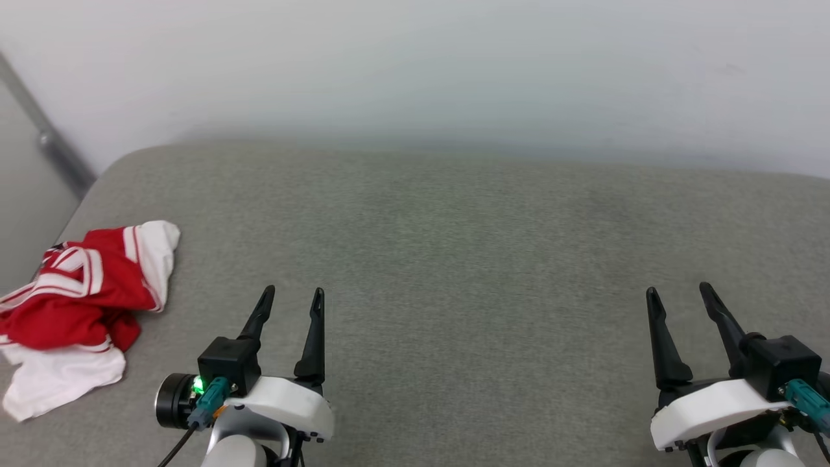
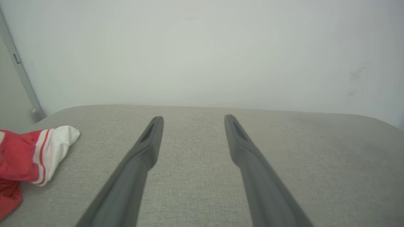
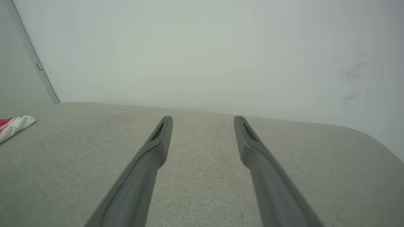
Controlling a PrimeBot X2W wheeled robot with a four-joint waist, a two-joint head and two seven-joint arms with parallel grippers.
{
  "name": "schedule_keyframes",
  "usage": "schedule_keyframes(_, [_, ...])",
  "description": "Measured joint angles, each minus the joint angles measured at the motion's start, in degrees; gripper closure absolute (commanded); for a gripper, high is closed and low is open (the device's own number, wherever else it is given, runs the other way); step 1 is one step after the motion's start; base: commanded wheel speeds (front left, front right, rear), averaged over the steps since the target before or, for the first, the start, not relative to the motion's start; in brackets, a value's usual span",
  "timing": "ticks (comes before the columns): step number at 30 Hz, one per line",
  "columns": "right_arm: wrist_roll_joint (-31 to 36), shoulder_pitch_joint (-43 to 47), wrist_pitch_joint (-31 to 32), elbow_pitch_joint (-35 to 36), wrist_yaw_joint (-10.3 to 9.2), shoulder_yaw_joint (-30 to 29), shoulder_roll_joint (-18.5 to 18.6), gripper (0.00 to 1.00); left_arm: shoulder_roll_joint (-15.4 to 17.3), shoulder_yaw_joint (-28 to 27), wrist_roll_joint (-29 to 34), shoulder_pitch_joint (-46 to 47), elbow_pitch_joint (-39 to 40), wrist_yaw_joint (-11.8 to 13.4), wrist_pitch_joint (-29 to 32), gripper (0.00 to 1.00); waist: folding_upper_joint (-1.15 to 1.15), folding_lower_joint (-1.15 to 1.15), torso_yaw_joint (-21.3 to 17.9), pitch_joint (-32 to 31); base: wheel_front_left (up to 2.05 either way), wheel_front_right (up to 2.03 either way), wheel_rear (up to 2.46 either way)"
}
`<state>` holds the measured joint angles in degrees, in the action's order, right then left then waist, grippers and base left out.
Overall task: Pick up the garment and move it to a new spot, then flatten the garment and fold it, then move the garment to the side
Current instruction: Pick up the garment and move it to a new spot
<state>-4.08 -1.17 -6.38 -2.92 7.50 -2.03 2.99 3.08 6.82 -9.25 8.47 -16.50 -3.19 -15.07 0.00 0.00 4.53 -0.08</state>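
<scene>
The garment, red with white sleeves and striped trim, lies crumpled at the left edge of the grey padded surface. Its white sleeve tip reaches in from the left in the left wrist view, and a corner of the garment sits at the far left in the right wrist view. My left gripper stands open to the right of the garment, apart from it, with nothing between its fingers. My right gripper is open at the lower right, empty, far from the cloth.
A pale wall rises behind the surface. A grey metal strip runs down the wall at the far left. The surface's rounded back corner and left edge lie close to the garment.
</scene>
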Motion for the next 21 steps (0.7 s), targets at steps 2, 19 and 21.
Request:
schedule_keyframes(2, [-0.08,0.03,0.37,0.48,0.0,0.08,0.0,0.0,-0.02,-0.21,-0.16,0.02,-0.11,0.19,0.0,0.0,0.0,0.0,1.45,0.05,0.0,0.0,0.0])
schedule_keyframes(19, [-1.43,0.24,1.93,3.94,0.0,3.41,-0.03,0.0,-0.08,-5.77,-0.68,-0.08,0.26,1.18,0.0,0.0,0.0,0.0,16.86,1.09,0.0,0.0,0.0])
schedule_keyframes(21, [-1.41,0.26,2.19,4.39,0.0,3.79,-0.04,0.0,-0.07,-6.38,-0.6,-0.1,0.19,1.16,0.0,0.0,0.0,0.0,18.3,1.18,0.0,0.0,0.0])
